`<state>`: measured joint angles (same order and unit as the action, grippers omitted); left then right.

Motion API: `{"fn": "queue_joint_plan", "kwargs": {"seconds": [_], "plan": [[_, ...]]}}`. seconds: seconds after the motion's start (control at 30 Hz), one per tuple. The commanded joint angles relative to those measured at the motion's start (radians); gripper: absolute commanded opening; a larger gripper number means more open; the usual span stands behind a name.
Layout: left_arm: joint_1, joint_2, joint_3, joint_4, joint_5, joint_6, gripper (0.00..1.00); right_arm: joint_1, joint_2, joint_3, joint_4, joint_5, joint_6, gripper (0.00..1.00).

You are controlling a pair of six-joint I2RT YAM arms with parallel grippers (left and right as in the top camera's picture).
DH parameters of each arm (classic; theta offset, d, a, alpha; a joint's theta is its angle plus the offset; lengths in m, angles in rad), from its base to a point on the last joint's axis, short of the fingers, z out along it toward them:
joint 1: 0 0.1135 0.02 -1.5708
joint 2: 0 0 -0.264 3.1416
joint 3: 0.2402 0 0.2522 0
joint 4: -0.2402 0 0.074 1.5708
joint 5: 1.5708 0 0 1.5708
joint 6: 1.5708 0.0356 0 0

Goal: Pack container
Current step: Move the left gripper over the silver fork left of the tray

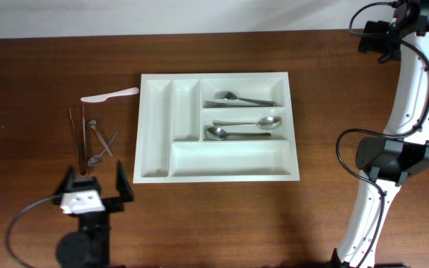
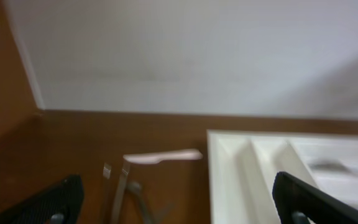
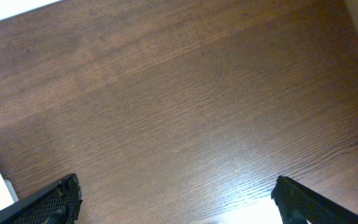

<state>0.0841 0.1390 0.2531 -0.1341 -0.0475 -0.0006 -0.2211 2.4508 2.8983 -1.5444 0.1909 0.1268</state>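
So left claw (image 1: 97,183) and right claw (image 3: 179,202) both gape wide, empty. The cutlery (image 1: 83,141) lies just ahead of the left one; I'd pinch one handle, not the pile.

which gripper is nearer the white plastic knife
Left. The left gripper sits near the white plastic knife; the right gripper is far across the white plastic cutlery tray.

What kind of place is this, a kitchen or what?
Likely a robot test bench, not a kitchen: two robot arms at a wooden table, a white cutlery tray, loose cutlery beside it, plain white wall.
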Motion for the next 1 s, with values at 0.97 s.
{"fn": "queue_joint_plan", "kwargs": {"seconds": [0.97], "plan": [[0.111, 1.216, 1.063, -0.767, 0.434, -0.1, 0.99, 0.004, -0.004, -0.005, 0.0, -0.004, 0.006, 0.99]]}}
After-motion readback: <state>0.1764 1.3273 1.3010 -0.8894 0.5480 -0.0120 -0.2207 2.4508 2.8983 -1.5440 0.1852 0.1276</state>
